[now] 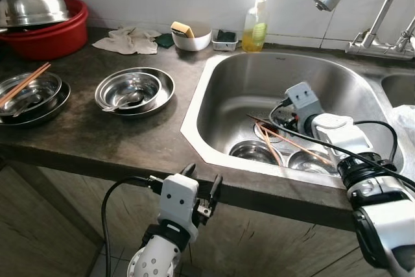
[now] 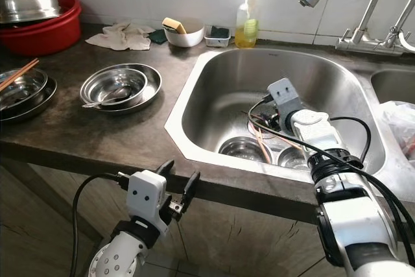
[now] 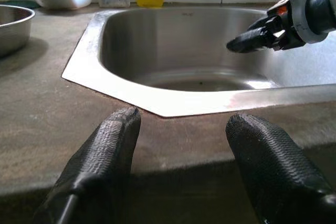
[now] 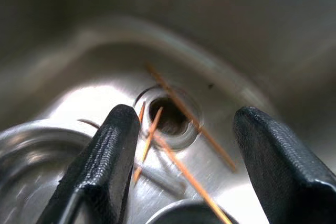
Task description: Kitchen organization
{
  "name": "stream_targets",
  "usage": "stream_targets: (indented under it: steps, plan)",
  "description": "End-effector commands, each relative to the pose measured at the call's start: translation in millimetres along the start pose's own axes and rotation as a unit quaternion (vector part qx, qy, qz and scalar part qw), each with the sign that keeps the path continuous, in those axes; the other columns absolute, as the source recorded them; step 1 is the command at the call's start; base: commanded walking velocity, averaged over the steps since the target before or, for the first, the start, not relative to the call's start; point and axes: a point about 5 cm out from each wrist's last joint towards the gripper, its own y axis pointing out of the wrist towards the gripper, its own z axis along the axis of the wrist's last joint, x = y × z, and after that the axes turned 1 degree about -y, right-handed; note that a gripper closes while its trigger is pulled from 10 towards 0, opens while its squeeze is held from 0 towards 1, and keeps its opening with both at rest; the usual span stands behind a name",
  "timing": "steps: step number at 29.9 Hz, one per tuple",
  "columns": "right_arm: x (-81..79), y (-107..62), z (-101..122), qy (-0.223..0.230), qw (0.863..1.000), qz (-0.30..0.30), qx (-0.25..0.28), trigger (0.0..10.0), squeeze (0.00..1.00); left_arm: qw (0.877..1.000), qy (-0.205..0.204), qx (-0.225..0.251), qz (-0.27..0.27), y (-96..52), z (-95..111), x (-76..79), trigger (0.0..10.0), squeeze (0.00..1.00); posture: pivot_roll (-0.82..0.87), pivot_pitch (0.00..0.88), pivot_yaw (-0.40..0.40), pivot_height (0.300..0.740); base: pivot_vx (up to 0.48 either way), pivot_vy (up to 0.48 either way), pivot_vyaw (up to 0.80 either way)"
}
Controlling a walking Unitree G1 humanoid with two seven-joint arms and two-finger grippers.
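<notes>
Left gripper point(image 1: 206, 186) hangs at the counter edge point(image 1: 130, 167), fingers spread wide, nothing between them, sink point(image 3: 157, 40) just ahead. Right gripper point(image 4: 181, 145) is down inside the basin, fingers wide apart, chopsticks point(image 4: 173, 129) lying across the drain point(image 4: 165, 116) between and below its tips

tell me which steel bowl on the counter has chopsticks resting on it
The stacked steel bowl at the counter's far left, with wooden chopsticks across it; the other steel bowl holds a spoon.
</notes>
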Motion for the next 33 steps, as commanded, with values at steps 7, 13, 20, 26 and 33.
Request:
stream_targets:
  steps: [7, 13, 20, 26, 33]
  plan:
    - [-15.9, -41.3, 31.6, 0.102, 0.971, -0.065, 0.206, 10.0, 0.0, 1.0, -0.002, -0.004, 0.008, 4.6, -3.0, -2.7, 10.0, 0.0, 0.13, 0.098, -0.035, 0.74, 0.0, 0.0, 0.0]
    - [-48.5, -76.5, 13.1, 0.106, 0.961, -0.078, 0.243, 10.0, 0.0, 1.0, -0.007, 0.0, 0.013, 7.5, -2.1, -4.5, 10.0, 0.0, 0.12, 0.086, -0.035, 0.74, 0.0, 0.0, 0.0]
    - [-79.3, -101.0, 1.2, 0.152, 0.955, -0.05, 0.249, 10.0, 0.0, 1.0, -0.02, -0.003, 0.021, 9.2, -3.2, -6.2, 10.0, 0.0, 0.11, 0.075, -0.028, 0.74, 0.0, 0.0, 0.0]
    - [-96.0, -107.6, -10.5, 0.165, 0.959, -0.039, 0.228, 10.0, 0.0, 0.999, -0.041, -0.006, 0.02, 10.7, -4.5, -4.7, 10.0, 0.0, 0.11, 0.06, -0.03, 0.74, 0.0, 0.0, 0.0]
    - [-98.3, -104.6, -11.7, 0.157, 0.962, -0.034, 0.222, 10.0, 0.0, 0.999, -0.039, -0.006, 0.02, 9.9, -4.5, -5.5, 10.0, 0.0, 0.12, 0.058, -0.034, 0.74, 0.0, 0.0, 0.11]
